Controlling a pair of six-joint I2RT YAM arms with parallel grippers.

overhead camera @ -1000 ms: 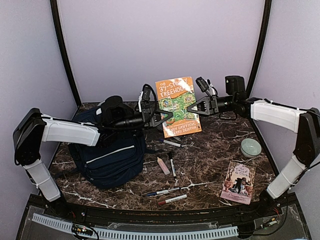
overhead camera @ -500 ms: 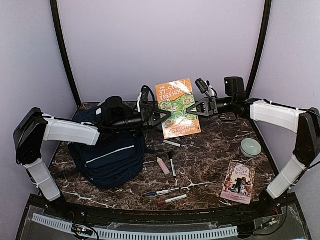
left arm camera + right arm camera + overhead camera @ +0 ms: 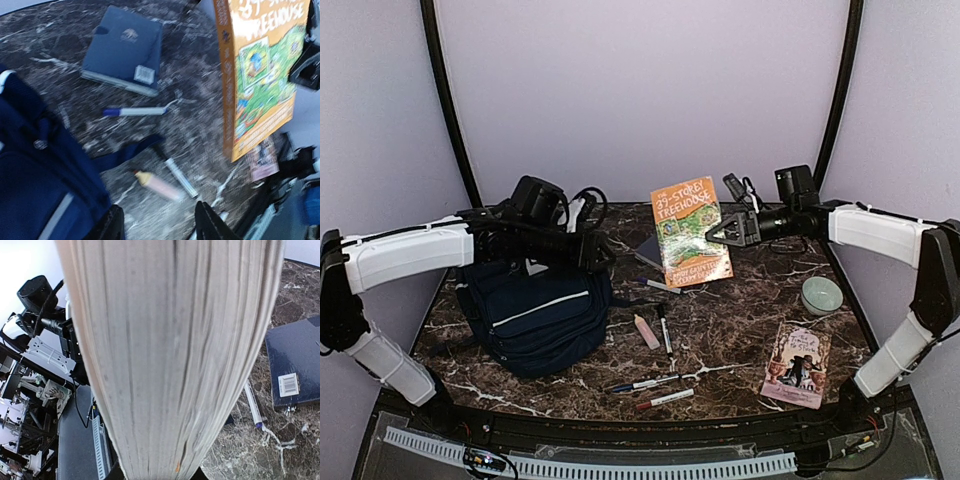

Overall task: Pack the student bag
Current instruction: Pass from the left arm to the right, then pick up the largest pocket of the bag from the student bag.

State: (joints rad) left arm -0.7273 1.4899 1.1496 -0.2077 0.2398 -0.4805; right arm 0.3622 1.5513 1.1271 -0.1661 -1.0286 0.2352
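The student bag (image 3: 530, 315), navy with a white stripe, lies at the left of the table and shows in the left wrist view at the lower left (image 3: 30, 185). My left gripper (image 3: 598, 257) hovers by the bag's upper right corner, open with nothing between its fingers (image 3: 160, 226). My right gripper (image 3: 717, 232) is shut on the right edge of an orange "39-Storey Treehouse" book (image 3: 692, 232), held upright above the table. Its page edges (image 3: 175, 355) fill the right wrist view, and its cover (image 3: 260, 75) shows in the left wrist view.
A flat navy hardcover book (image 3: 125, 50) lies behind the orange one. A blue-capped pen (image 3: 135, 111), a pink highlighter (image 3: 647, 331) and a marker (image 3: 663, 328) lie mid-table, with two pens (image 3: 650, 383) near the front. A green bowl (image 3: 821, 294) and a paperback (image 3: 798, 365) sit at the right.
My left gripper has opened, let go of the orange book and drawn back left over the bag. The right gripper now holds the book alone, shifted slightly right.
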